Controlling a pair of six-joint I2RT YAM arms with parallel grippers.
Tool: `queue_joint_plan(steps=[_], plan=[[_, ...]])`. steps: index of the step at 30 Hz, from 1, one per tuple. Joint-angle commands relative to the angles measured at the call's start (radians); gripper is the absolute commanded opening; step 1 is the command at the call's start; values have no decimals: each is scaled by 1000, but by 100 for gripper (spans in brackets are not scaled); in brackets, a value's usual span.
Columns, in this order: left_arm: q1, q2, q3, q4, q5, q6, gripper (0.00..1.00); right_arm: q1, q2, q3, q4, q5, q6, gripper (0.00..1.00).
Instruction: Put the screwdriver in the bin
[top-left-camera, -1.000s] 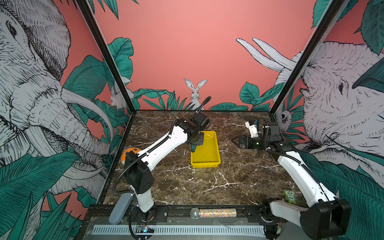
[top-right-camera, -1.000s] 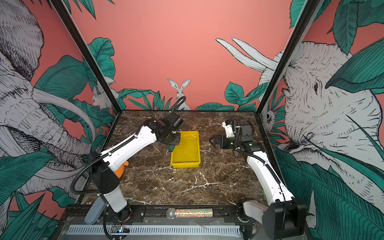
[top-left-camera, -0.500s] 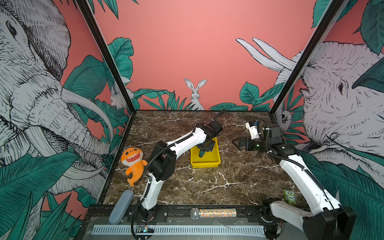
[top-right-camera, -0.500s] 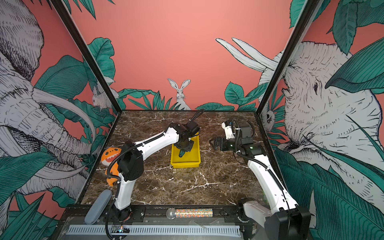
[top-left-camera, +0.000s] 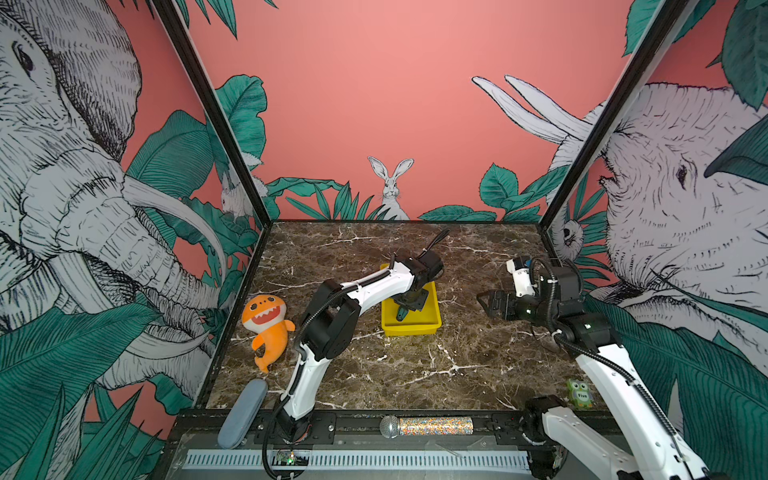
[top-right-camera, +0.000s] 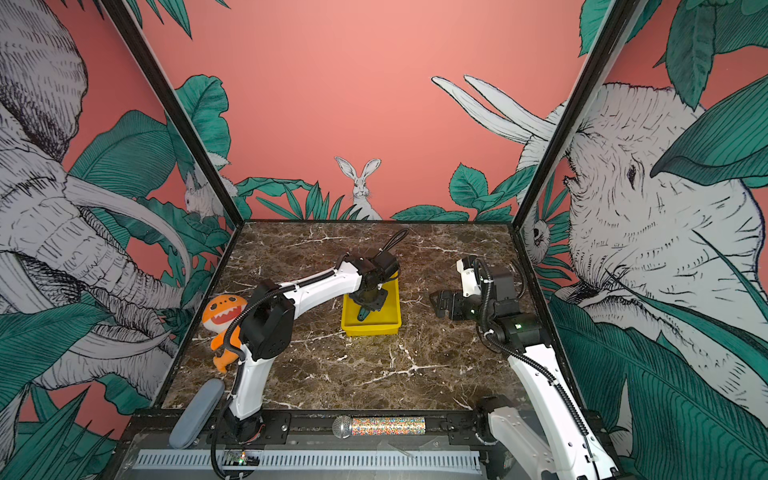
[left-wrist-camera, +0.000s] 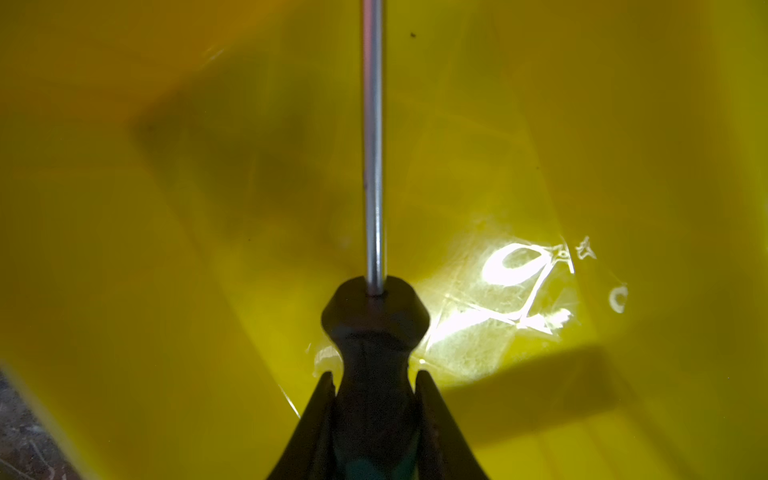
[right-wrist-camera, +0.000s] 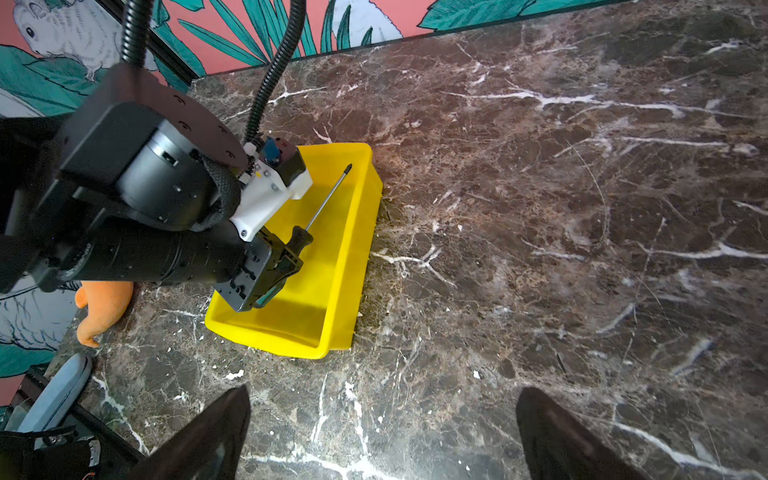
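Pink walls painted with elephants, leaves and a rabbit close in a bench (top-left-camera: 415, 374) of dark brown marble veined in white. Near its middle sits the bin (right-wrist-camera: 349, 266), a shallow tray of glossy bright yellow plastic. The left tool (left-wrist-camera: 374, 386) reaches down into it, its two black fingers (left-wrist-camera: 316, 428) pinched tight on the waist of the screwdriver (right-wrist-camera: 300, 240). The screwdriver is inside the bin's outline, held low over the floor; whether any part touches the plastic I cannot tell. Its thin, round steel shaft runs straight out ahead of the tool, roughly along the bin's long axis. The tip points to the far end, close to the wall on the right arm's side. The handle is smooth black, flared at the collar, with a green butt. By my reckoning the fingers need only part, since the left tool is already on the spot. The right tool (right-wrist-camera: 384, 392) hangs well apart over bare marble, fingers spread wide, holding nothing.
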Motion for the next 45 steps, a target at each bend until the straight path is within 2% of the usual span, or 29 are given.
queue_joint_plan(steps=[1,7,13,23,33,41,45], plan=[[-1,1,-25,45,14,-3,2,7,-45,-4,-57,49,27,99],[-1,1,-46,83,32,-13,16,7,-131,-67,-70,85,97,99],[-2,1,-33,105,40,-9,28,8,-151,-103,-94,91,115,99],[3,-24,-18,85,39,-13,70,8,-137,-100,-100,110,105,99],[21,-180,62,34,16,14,99,7,-117,-95,-76,110,115,99],[85,-370,33,94,12,95,99,7,-81,-73,-77,130,86,99],[130,-481,-52,180,27,144,100,7,-53,-52,-64,150,70,99]])
